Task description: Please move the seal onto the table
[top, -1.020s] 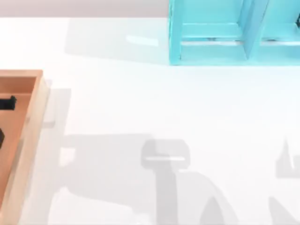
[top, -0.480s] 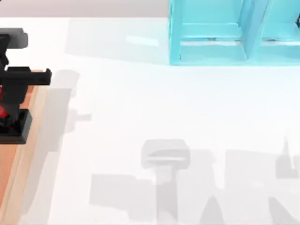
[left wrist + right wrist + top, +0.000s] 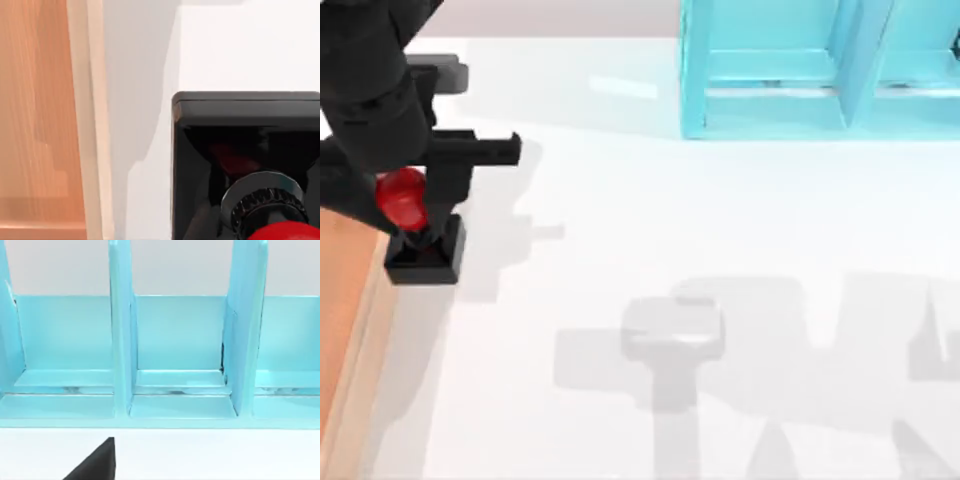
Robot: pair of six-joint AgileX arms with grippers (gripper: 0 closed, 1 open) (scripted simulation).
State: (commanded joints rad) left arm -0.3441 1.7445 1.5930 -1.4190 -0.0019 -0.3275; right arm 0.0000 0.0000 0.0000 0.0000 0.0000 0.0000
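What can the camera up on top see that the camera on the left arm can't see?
The top view alone takes in the light-blue shelf unit and the whole left pincer carrying the seal, with its red knob above the black base.

The left wrist view alone gives a close look down at the seal's black block, past a silvery ring.

Both share the white table, the wooden tray's edge and the seal, which hangs just past that edge.

tray (image 3: pixel 342 300): orange-brown wood, at the left edge, pale raised rim (image 3: pixel 95 125) along its right side | shelf unit (image 3: pixel 790 70): light blue, far right, upright dividers (image 3: pixel 120 340) forming open compartments
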